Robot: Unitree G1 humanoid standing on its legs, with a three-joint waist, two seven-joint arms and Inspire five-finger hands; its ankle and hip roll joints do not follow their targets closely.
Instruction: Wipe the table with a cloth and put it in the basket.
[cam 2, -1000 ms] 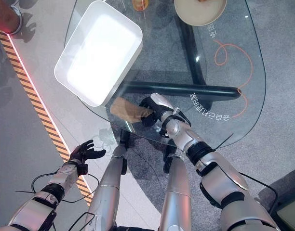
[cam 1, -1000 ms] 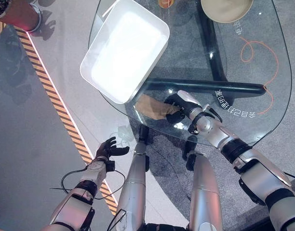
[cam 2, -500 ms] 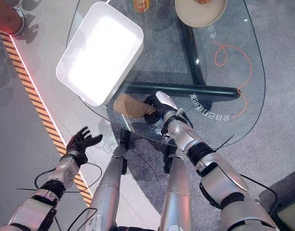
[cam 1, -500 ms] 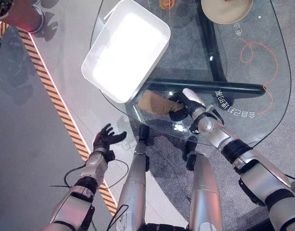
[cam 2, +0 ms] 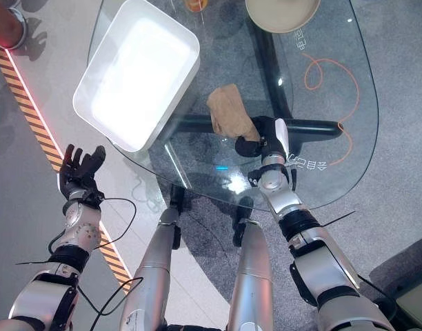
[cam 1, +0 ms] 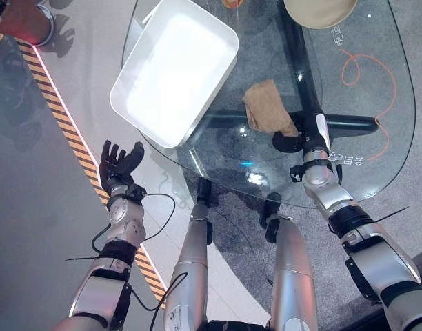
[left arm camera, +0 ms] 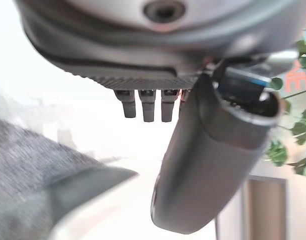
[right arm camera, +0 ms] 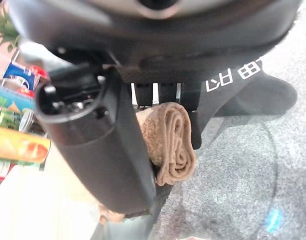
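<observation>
A tan cloth (cam 1: 266, 107) lies bunched on the glass table (cam 1: 376, 110), to the right of the white basket (cam 1: 205, 98). My right hand (cam 1: 304, 134) grips the cloth's near edge. In the right wrist view the rolled cloth (right arm camera: 173, 140) sits pinched between the thumb and curled fingers of the right hand (right arm camera: 108, 150). My left hand (cam 1: 118, 165) hangs open off the table's left side, over the floor, its fingers spread and pointing up; the left hand (left arm camera: 213, 150) holds nothing.
A beige bowl (cam 1: 320, 10) and an orange object (cam 1: 233, 3) stand at the table's far end. An orange looped line (cam 1: 369, 76) marks the glass on the right. Striped hazard tape (cam 1: 66, 131) runs along the floor at left, near a red pot (cam 1: 25, 21).
My right hand has dragged the cloth from the near edge by the basket rightward and farther onto the table. My left hand has risen and turned its fingers upward.
</observation>
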